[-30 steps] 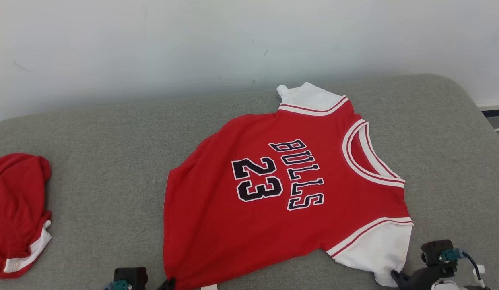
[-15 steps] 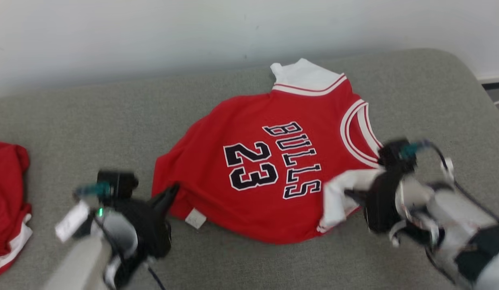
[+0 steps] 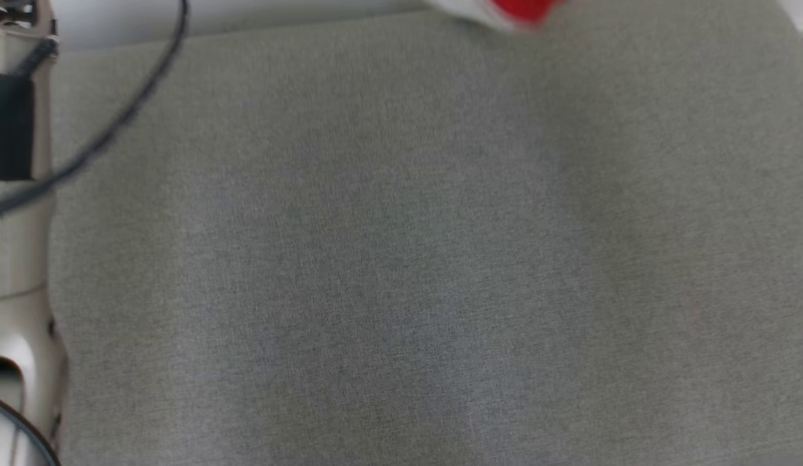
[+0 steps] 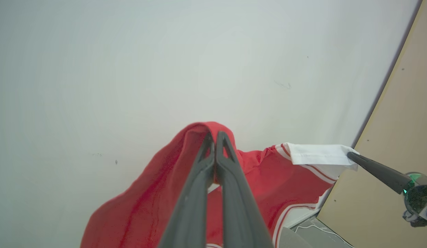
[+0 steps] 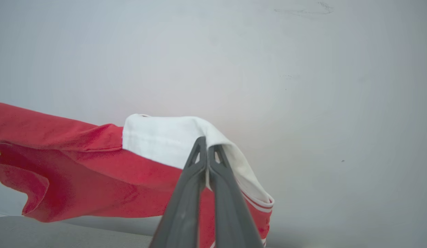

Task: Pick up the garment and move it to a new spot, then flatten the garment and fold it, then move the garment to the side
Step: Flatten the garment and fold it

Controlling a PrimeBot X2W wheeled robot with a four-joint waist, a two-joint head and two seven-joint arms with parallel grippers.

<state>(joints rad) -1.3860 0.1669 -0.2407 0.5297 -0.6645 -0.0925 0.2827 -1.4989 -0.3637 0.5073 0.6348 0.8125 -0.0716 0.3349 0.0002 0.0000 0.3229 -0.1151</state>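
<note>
A grey cushion (image 3: 401, 259) lies below, with a white wall (image 4: 131, 69) behind. The jersey (image 5: 79, 172) hangs in the air before the wall, spread between both grippers. The left gripper (image 4: 215, 137) is clamped on a red edge, and the right gripper (image 5: 207, 146) is clamped on the white sleeve.

Light is bright, soft and even, with only faint shadows. The head view is smeared by motion blur: the grey woven fabric cushion (image 3: 401, 259) keeps its weave, but the red-and-white cloth garment (image 3: 518, 10) is a streak. Both wrist views are sharper; the edge of the tan flat board (image 4: 389, 155) bows with wide-angle distortion.
</note>
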